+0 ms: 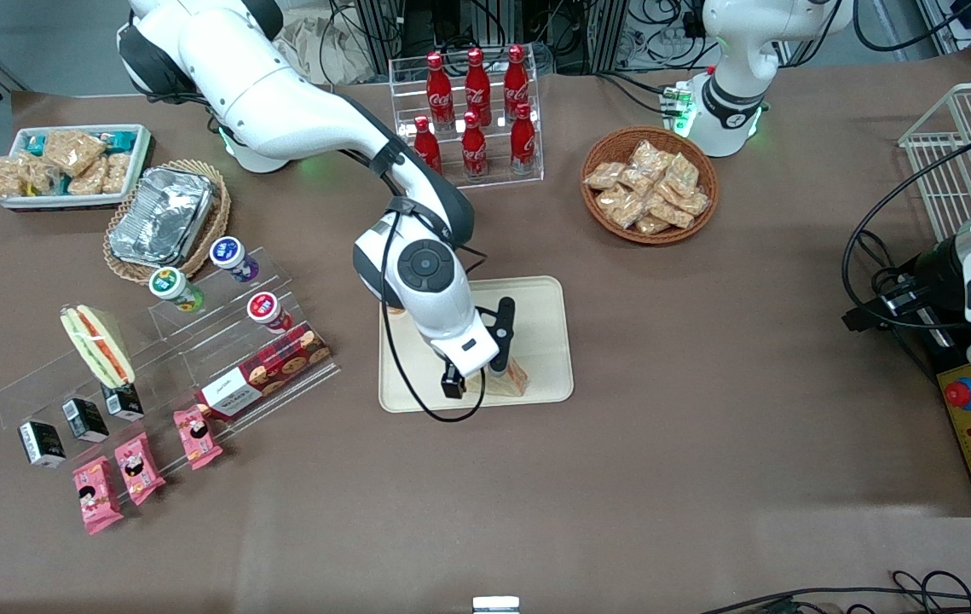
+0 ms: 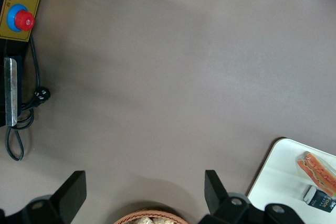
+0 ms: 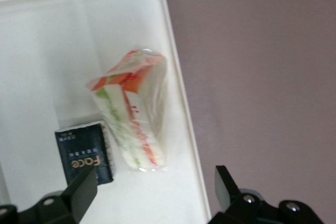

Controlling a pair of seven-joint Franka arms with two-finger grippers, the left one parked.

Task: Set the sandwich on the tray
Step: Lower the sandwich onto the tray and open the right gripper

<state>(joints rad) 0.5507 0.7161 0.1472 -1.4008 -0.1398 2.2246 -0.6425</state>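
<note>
At centre of the front frame, lying on the flat cream-beige plastic tray (image 1: 536,307): triangular clear-wrapped white-bread sandwich (image 1: 509,380), released. Right above, hovering with fingers spread: hand (image 1: 472,358). Probably light, soft, slippery-wrapped; best pinched gently across the flat bread faces.

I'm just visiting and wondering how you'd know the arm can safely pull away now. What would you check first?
1. Sandwich lies on the tray: ok.
2. Hand open, fingers clear of the sandwich: ok.
3. Sandwich inside the tray's rim: ok, though close to it.
4. Black packet beside the sandwich on the tray, apart from the fingers: ok.
5. Twin sandwich on the clear rack: ok.
</note>
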